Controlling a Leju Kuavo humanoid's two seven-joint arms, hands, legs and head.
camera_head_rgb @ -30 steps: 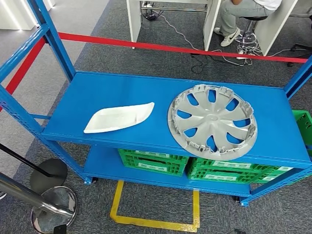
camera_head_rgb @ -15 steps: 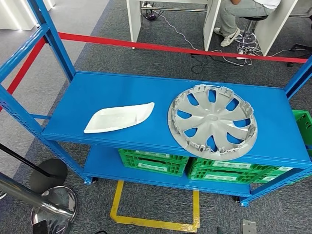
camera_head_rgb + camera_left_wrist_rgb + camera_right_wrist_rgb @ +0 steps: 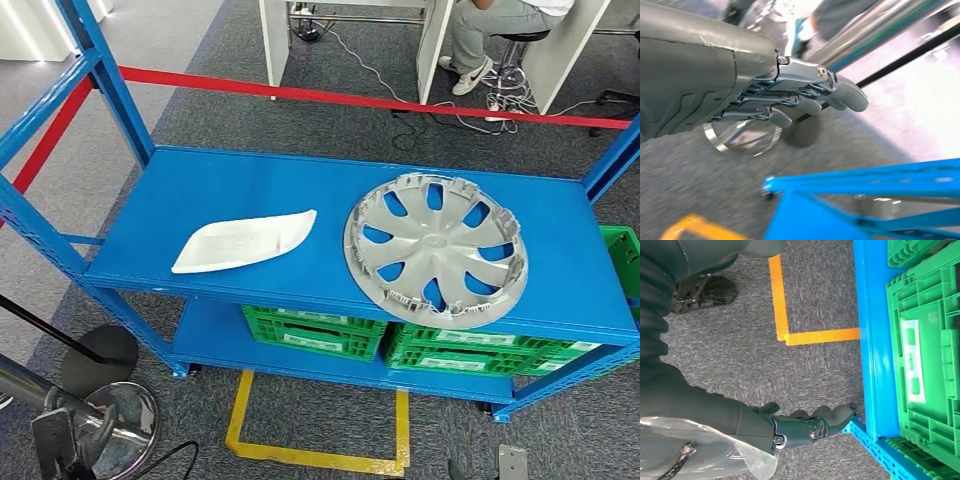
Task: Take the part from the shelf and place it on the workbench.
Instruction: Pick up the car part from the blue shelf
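A white, flat, leaf-shaped part (image 3: 241,242) lies on the left half of the blue shelf's top board (image 3: 226,190). Beside it on the right rests a silver wheel cover (image 3: 435,250), face down. My left hand (image 3: 72,440) comes up at the lower left, well below and in front of the shelf. In the left wrist view the left hand (image 3: 802,95) has its fingers stretched out and holds nothing. My right hand (image 3: 810,427) hangs low by the shelf's bottom rail (image 3: 870,340), fingers straight and empty.
Green crates (image 3: 317,333) sit on the lower shelf. A chrome stanchion base (image 3: 121,420) and its pole stand at the lower left near my left hand. Yellow tape (image 3: 317,455) marks the floor. Red barrier tape (image 3: 340,97) and a seated person (image 3: 490,30) are behind.
My left hand has risen into the head view at the lower left. The parts on the shelf have not moved.
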